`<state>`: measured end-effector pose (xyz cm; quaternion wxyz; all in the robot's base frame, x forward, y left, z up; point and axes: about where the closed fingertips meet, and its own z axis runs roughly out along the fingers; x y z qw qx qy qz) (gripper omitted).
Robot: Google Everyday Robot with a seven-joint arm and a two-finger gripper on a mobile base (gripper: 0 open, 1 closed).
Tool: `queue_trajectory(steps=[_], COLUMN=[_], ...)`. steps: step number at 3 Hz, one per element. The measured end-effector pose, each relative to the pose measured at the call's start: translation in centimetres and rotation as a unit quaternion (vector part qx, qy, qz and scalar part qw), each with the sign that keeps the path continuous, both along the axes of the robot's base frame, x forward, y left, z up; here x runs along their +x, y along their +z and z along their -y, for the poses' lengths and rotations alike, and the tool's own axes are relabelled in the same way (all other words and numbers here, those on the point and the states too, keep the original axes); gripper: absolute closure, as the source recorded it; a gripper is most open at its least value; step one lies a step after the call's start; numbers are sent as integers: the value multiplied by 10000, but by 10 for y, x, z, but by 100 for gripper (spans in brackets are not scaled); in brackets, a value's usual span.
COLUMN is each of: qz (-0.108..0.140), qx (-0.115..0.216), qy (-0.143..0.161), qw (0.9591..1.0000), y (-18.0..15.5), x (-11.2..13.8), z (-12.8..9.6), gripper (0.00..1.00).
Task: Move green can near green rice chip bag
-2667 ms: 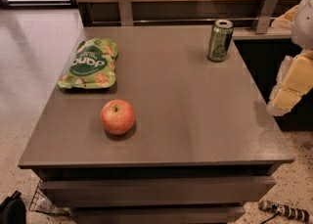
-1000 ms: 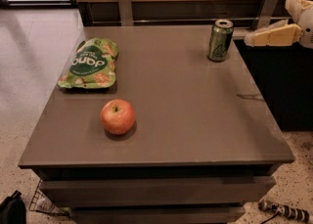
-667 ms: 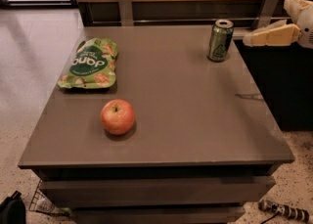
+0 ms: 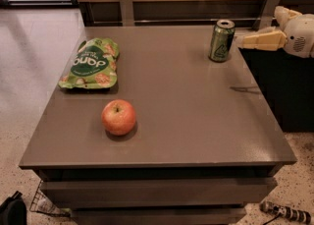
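task status: transfer not yet done. the green can (image 4: 222, 41) stands upright at the far right corner of the surface (image 4: 196, 121), well apart from the green rice chip bag (image 4: 90, 65), which lies flat at the far left. remaining, by judgement: grasp, carry left, set down beside the bag. the tool (image 4: 249, 41) hovers just right of the can, pointing at it, apparently not touching. released or clenched: released, fully open.
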<state>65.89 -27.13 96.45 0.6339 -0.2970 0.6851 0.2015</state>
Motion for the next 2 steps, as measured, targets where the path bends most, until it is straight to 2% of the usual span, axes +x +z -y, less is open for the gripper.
queue_trajectory(steps=[1,2], qz=[-140,-367], qx=[295,321], qy=[102,103], qw=[9994,9988], y=[-33,-60], x=[37,59], z=[-6,-9], gripper=[0,0])
